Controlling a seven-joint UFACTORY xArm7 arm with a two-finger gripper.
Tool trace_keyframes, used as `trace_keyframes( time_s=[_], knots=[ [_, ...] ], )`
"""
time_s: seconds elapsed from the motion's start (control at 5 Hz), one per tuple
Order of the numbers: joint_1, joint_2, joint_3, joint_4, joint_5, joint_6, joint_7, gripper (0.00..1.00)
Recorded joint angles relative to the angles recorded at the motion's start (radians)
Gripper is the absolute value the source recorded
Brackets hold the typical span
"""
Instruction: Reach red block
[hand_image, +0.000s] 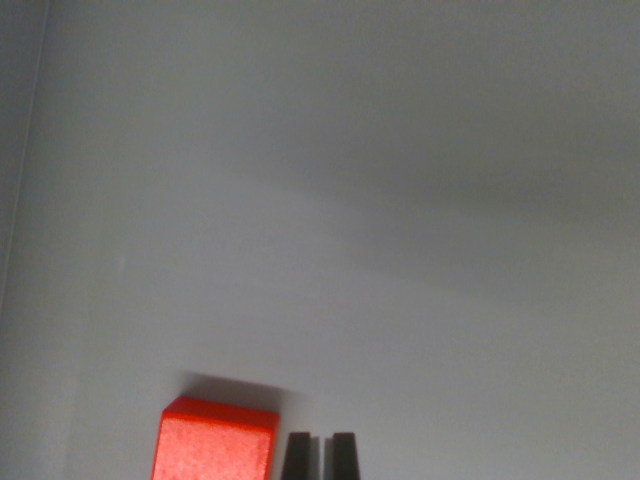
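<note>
A red block (215, 443) lies on a pale grey surface at the bottom of the wrist view, left of centre, cut off by the lower edge. My gripper (320, 455) shows as two dark fingertips (297, 457) just to the wrist view's right of the block. The tips stand close together with only a thin gap and nothing between them. They sit beside the block, not around it.
The pale grey surface (350, 220) fills the rest of the view. A faint edge or wall line (25, 160) runs down the far left side.
</note>
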Motion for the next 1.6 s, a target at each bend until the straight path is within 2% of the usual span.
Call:
trace_keyframes(
  time_s=[0.2,0.4,0.6,0.8,1.0,1.2,1.4,1.6],
  knots=[
    [0.0089,0.013,0.007,-0.031,-0.0016,-0.042,0.008,0.0],
    [0.0089,0.013,0.007,-0.031,-0.0016,-0.042,0.008,0.0],
    [0.0176,0.026,0.013,-0.062,-0.0031,-0.082,0.016,0.0],
    [0.0176,0.026,0.013,-0.062,-0.0031,-0.082,0.016,0.0],
    [0.0256,0.038,0.019,-0.09,-0.0045,-0.12,0.023,0.0],
    [0.0256,0.038,0.019,-0.09,-0.0045,-0.12,0.023,0.0],
    [0.0328,0.049,0.024,-0.115,-0.0058,-0.153,0.029,0.0],
    [0.0328,0.049,0.024,-0.115,-0.0058,-0.153,0.029,0.0]
  ],
)
